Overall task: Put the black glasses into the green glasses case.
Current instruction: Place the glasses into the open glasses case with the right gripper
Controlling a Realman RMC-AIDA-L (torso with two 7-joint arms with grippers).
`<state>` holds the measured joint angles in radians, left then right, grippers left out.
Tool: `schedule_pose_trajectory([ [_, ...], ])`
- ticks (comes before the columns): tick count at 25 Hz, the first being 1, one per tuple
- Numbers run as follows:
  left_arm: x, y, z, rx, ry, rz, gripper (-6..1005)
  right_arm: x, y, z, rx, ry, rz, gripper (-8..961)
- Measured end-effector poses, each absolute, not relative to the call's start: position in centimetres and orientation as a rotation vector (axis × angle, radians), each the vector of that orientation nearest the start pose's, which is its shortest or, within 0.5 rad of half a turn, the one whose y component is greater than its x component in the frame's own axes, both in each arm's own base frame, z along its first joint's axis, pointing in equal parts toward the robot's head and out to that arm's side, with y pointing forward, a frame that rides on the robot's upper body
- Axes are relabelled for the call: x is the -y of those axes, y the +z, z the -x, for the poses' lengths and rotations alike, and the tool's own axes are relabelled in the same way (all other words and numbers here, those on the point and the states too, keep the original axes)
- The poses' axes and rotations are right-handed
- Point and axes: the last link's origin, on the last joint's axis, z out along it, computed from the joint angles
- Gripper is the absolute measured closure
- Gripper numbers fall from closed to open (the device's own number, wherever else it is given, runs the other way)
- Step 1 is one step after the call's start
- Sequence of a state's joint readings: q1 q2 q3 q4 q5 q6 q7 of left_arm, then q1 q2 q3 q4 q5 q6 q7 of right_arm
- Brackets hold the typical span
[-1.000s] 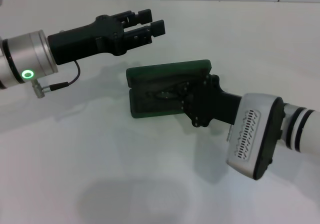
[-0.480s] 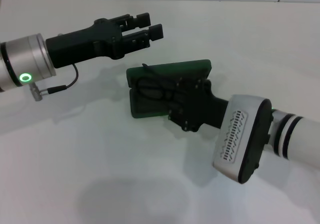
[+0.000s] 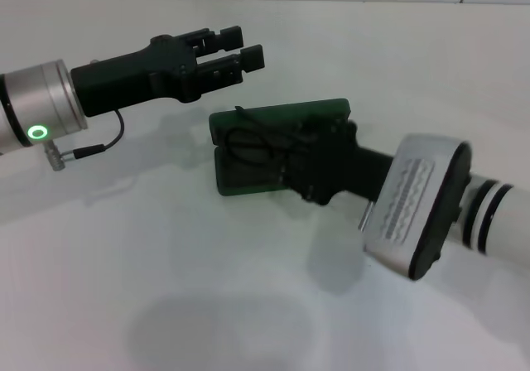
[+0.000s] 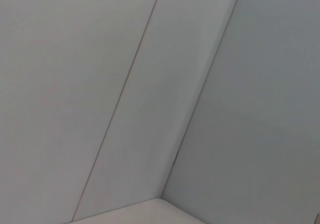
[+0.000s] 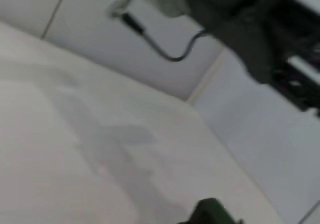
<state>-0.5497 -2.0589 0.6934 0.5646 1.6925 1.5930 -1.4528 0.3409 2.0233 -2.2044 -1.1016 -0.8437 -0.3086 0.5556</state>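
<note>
Up and to the left of the green glasses case (image 3: 277,147), the left gripper (image 3: 248,46) hangs in the air with its arm stretched nearly level, pointing toward the far right. Its two fingers sit a narrow gap apart with nothing between them, well clear of the case. A green ring light glows on the silver wrist section behind it.

The case lies open on the white table (image 3: 166,288), lid tipped up at the back. The black glasses (image 3: 252,142) rest inside it, toward the case's left end; you can make out the thin frame loops against the dark lining.

Over the case's right end, the right gripper (image 3: 310,166) reaches in low from the right, arm slanting down toward the case. Its tips blend into the dark interior, so I can't tell how far apart they are.
</note>
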Motion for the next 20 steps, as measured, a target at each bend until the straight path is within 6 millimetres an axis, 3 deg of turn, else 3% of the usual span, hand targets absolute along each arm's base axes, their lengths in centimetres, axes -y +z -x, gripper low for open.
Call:
schedule_pose_trajectory([
  [11, -34.1, 1.7, 23.9, 0.739, -1.125, 2.527, 381, -33.4, -11.3, -15.0, 0.165, 0.37, 2.452, 519],
  [20, -34.1, 1.7, 23.9, 0.742, -1.125, 2.528, 381, -32.8, -11.0, -15.3, 0.001, 0.48, 2.585, 519],
])
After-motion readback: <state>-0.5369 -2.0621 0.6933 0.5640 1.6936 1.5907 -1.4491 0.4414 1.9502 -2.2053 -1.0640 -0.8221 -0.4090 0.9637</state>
